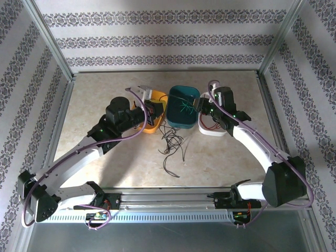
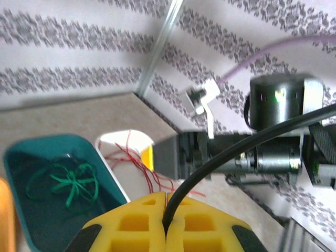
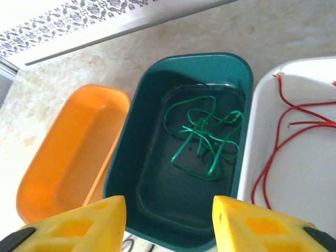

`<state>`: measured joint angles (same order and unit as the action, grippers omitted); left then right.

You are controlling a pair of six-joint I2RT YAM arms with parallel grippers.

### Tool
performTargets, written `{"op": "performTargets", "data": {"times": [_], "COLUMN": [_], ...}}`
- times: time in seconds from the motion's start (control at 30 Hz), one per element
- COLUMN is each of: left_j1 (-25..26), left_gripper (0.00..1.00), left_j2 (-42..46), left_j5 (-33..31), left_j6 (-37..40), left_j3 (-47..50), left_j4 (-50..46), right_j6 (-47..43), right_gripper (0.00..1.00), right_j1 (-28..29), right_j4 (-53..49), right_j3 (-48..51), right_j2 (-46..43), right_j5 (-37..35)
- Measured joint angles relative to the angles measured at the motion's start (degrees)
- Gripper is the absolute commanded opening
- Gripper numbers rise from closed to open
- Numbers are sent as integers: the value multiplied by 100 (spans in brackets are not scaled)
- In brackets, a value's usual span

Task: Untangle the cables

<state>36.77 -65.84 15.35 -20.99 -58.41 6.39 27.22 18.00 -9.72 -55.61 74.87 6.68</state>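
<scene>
Top external view: the table (image 1: pixel 105 105) carries a row of three containers, the orange tray (image 1: pixel 152 127), teal tray (image 1: pixel 181 126) and white tray (image 1: pixel 212 132), with both arms reaching in from the near edge.

Left gripper (image 1: pixel 155 113), over the orange tray: its yellow pads are pressed together on a black strand (image 2: pixel 231 152), which arcs up out of the pinch in the left wrist view.

Right gripper (image 3: pixel 169 207), above the teal tray: its claw is spread, with nothing between the pads.

Cables: the green cables (image 3: pixel 202 139) lie coiled in the teal tray and the red cables (image 3: pixel 273 157) in the white tray. Loose black cables (image 1: pixel 170 144) sit on the table just in front of the trays.

I judge the step in hand to be depositing the black strand in the orange tray. To do it well, I would raise the strand until its tail clears the rim and centre it over the tray floor. I would then lower it before opening, so it coils inside and does not spring out. I cannot tell whether the strand trails into the loose pile, so I would move slowly and watch for drag.
</scene>
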Motion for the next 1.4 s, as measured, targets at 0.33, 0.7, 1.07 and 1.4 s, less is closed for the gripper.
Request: {"op": "performTargets", "data": {"times": [0.33, 0.7, 1.07, 1.4], "left_j1": [-2, -929, -1226, -1513], "left_gripper": [0, 0, 0, 0], "left_j2": [-232, -1825, -2938, -3829], "left_j5": [-1829, -3071, -2715, -2476], "left_j6": [966, 1196, 988, 111], "left_j3": [-750, -1829, -1659, -1792], "left_j4": [17, -299, -608, -1864], "right_j6": [-7, -17, -160, -280], "right_gripper": [47, 47, 47, 47], "right_j1": [-26, -26, -26, -26], "right_j4": [-35, -81, -256, -415], "right_j3": [267, 332, 404, 404], "right_j2": [-560, -741, -874, -883], "right_j5": [-284, -282, -280, -162]}}
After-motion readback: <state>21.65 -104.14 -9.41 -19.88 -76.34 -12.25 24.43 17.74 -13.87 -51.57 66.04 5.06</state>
